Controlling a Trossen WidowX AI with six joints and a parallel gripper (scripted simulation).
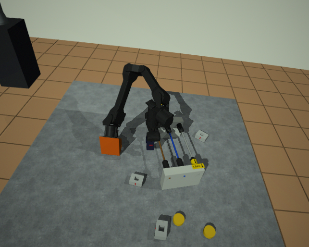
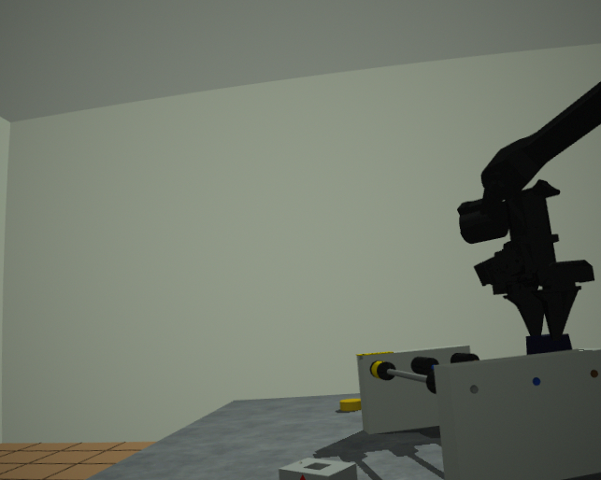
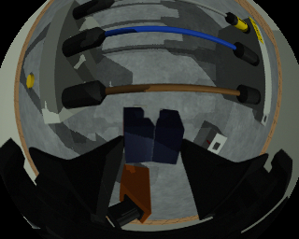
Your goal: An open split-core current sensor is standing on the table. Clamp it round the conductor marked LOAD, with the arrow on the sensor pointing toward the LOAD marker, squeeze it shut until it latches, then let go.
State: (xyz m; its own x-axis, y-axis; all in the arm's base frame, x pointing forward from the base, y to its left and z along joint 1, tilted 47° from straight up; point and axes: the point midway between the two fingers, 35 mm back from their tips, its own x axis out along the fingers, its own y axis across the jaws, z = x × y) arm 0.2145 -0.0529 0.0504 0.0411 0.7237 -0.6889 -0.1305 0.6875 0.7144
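The dark blue split-core sensor (image 1: 150, 147) (image 2: 549, 345) (image 3: 167, 140) is held above the table. Its two halves show a gap at their far ends in the wrist view. A small red mark shows in the top view; which way it points cannot be told. My gripper (image 2: 545, 337) (image 3: 152, 142) is shut on the sensor, one finger on each side. The grey LOAD conductor (image 1: 186, 143) (image 2: 407, 374) (image 3: 206, 7) is the farthest from my gripper, beyond the brown and blue ones. The yellow LOAD marker (image 1: 197, 166) (image 3: 257, 31) sits on one end block.
The brown conductor (image 1: 162, 152) (image 3: 192, 89) is nearest the sensor, then the blue conductor (image 1: 174, 145) (image 3: 163, 29). They run between two upright blocks (image 1: 182, 178) (image 2: 528, 428). White cored blocks (image 1: 133, 181) (image 1: 198, 137) (image 1: 160, 236), yellow discs (image 1: 179, 219) (image 1: 209, 231) and an orange block (image 1: 110, 145) (image 3: 137, 182) stand around.
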